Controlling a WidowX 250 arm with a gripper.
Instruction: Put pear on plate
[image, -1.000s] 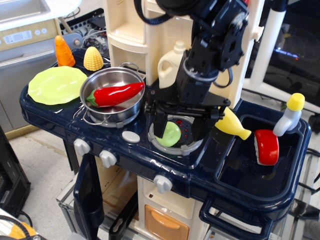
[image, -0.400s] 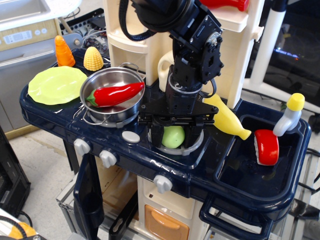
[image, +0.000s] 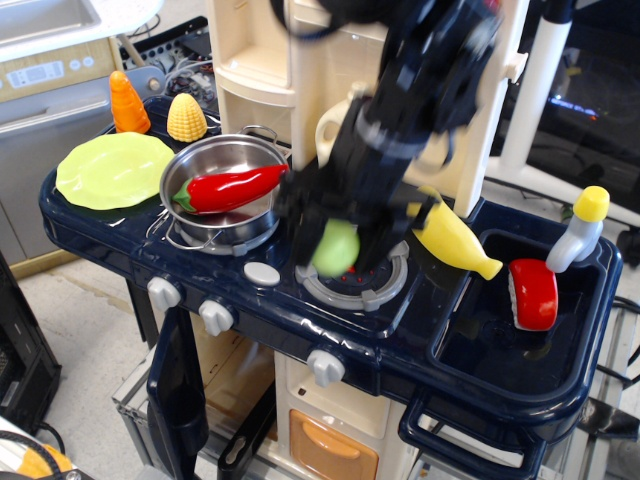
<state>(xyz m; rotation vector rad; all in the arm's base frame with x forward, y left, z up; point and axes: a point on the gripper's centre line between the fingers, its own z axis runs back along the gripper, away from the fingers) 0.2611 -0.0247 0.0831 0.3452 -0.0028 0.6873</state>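
The pear (image: 336, 247) is gripped by the blurred claw (image: 338, 235) above the grey burner ring (image: 352, 282). The plate (image: 113, 169), at 9 o'clock of the steel pot (image: 226, 190), is seen bare. A red pepper (image: 229, 188) is contained in the pot.
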